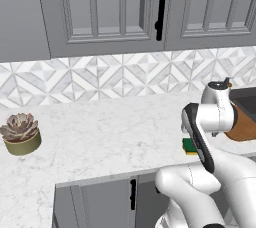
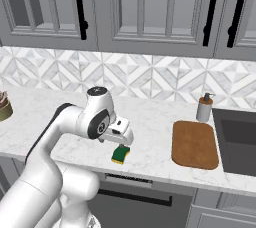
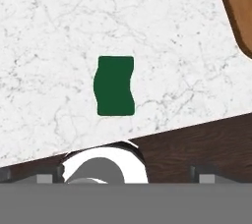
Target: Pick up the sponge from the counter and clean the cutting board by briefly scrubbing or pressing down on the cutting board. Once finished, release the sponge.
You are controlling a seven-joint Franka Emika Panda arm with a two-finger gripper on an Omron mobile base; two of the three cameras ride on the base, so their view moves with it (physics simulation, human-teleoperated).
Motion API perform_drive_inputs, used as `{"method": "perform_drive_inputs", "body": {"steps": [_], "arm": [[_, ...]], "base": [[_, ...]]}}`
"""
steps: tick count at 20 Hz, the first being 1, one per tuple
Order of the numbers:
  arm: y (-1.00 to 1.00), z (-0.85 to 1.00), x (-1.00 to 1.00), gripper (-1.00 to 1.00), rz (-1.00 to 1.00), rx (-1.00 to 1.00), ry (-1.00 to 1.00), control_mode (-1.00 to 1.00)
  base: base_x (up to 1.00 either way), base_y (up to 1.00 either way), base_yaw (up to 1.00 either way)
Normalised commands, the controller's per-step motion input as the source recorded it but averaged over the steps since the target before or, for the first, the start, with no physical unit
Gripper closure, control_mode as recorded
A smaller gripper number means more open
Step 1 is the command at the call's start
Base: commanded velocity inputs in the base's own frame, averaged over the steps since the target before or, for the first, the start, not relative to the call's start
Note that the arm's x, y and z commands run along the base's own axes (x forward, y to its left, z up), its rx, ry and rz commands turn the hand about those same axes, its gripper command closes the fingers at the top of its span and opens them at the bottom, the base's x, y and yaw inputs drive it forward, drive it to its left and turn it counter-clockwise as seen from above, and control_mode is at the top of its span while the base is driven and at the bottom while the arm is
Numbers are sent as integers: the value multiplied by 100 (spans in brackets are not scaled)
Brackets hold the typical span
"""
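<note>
White and dark, our gripper point(image 2: 121, 139) hangs above the sponge point(image 2: 120, 154) with its jaws spread wide and nothing between them; we judge it is lined up for a straight descent. In the hand view the sponge point(image 3: 115, 86) lies almost centred under us, green face up, its long sides running up the picture, so the fingers should close across its narrow width. It rests on the counter point(image 2: 150, 117) near the front edge, clear of everything. The board point(image 2: 194, 144) lies flat to the right, well apart from the sponge and just beside the sink point(image 2: 239, 137), with a soap bottle point(image 2: 204, 107) behind it. A plant point(image 1: 20, 133) sits far left, out of our way.
</note>
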Motion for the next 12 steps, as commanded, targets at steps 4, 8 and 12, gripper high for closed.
{"method": "perform_drive_inputs", "body": {"steps": [4, 8, 12], "arm": [[0, -33, 10, -100, 0, 4, 2, -100], [0, -28, 9, -100, 1, 9, 0, -100], [0, -36, 15, -100, 7, 8, 2, -100]], "base": [[0, 0, 0], [0, 0, 0], [0, 0, 0]]}}
